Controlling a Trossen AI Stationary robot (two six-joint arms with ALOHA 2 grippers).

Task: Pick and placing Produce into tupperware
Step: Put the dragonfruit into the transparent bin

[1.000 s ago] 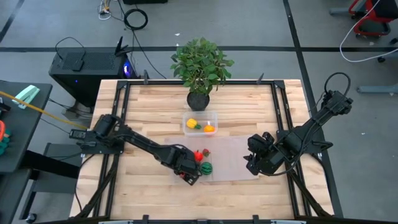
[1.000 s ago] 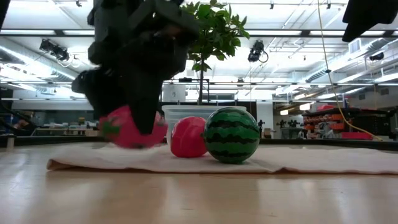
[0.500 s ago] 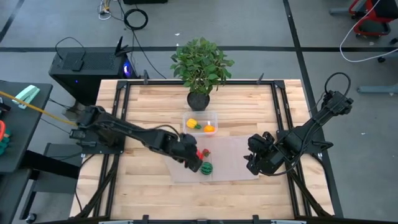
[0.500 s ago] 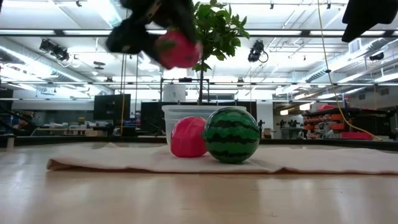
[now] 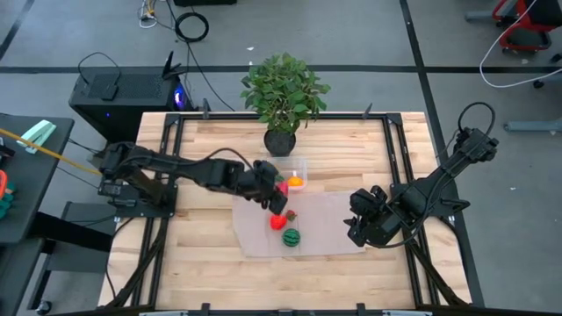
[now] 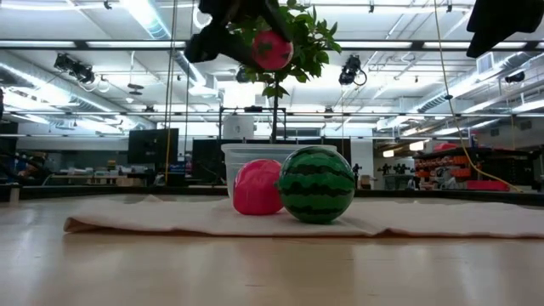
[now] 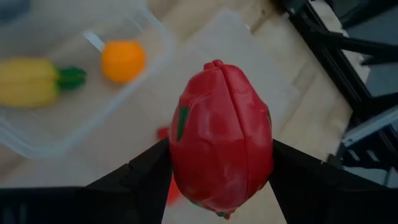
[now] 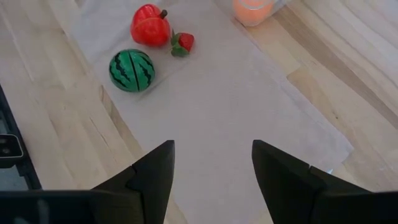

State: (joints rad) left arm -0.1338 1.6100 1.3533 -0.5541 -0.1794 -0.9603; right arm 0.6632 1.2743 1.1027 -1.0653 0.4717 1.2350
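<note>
A: Where is the left claw (image 5: 274, 189)?

B: Raised above the tabletop (image 5: 211, 140), at the near edge of the clear container (image 5: 301, 163), its fingers (image 7: 140, 177) pinching a red toy fruit (image 7: 221, 135) from both sides. In the low view the fruit hangs high in front of the potted plant (image 5: 283, 96).

A: What's in the container?

B: A yellow piece with a green end (image 7: 37, 74) and a small orange one (image 7: 122, 60), lying apart on the floor of the box. Its rounded rim shows just beyond the held fruit.

A: And what's left on the mat (image 5: 325, 228)?

B: A red apple (image 8: 149, 25), a little strawberry (image 8: 183, 42) touching it, and a striped watermelon (image 8: 132, 70) close by. They sit near the mat's left edge; the rest of the mat, toward the right arm, is bare.

A: The right claw (image 5: 364, 226)?

B: It hangs over the mat's right edge, fingers (image 8: 152, 177) spread, gripping nothing. Well apart from the left arm.

A: Room at the sides?

B: Bare wood left of the mat and along the near edge; black frame rails (image 5: 162, 149) run down both sides of the tabletop.

A: Any writing or labels?

B: None I can read on the toys, the container or the arms.
</note>
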